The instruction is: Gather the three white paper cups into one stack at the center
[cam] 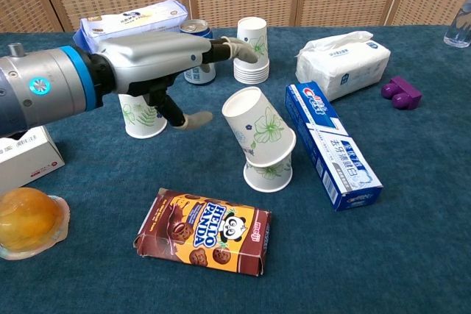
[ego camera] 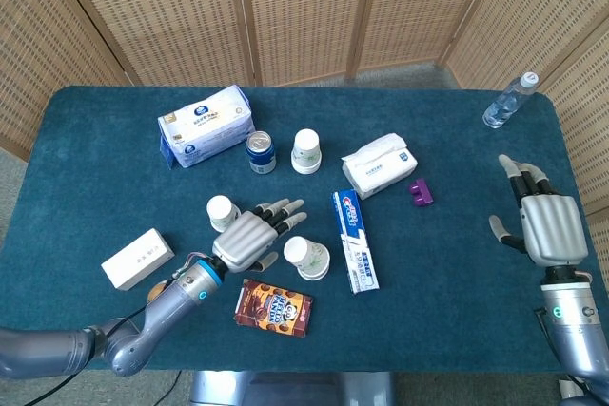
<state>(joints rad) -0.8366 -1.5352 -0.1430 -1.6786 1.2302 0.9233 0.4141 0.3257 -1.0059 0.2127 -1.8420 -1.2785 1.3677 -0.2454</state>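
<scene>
A white flower-print paper cup leans tilted on top of an upside-down cup near the table's centre; the head view shows this pair too. Another cup stands upside down to the left, and my left hand partly covers it in the chest view. A further cup stands at the back on a short stack of rims. My left hand hovers open with its fingers spread, just left of the tilted cup and apart from it. My right hand rests open at the table's right edge and holds nothing.
A toothpaste box lies right of the cup pair, with a Hello Panda box in front. A blue can, two tissue packs, a purple block, a white box, a jelly cup and a bottle are spread around.
</scene>
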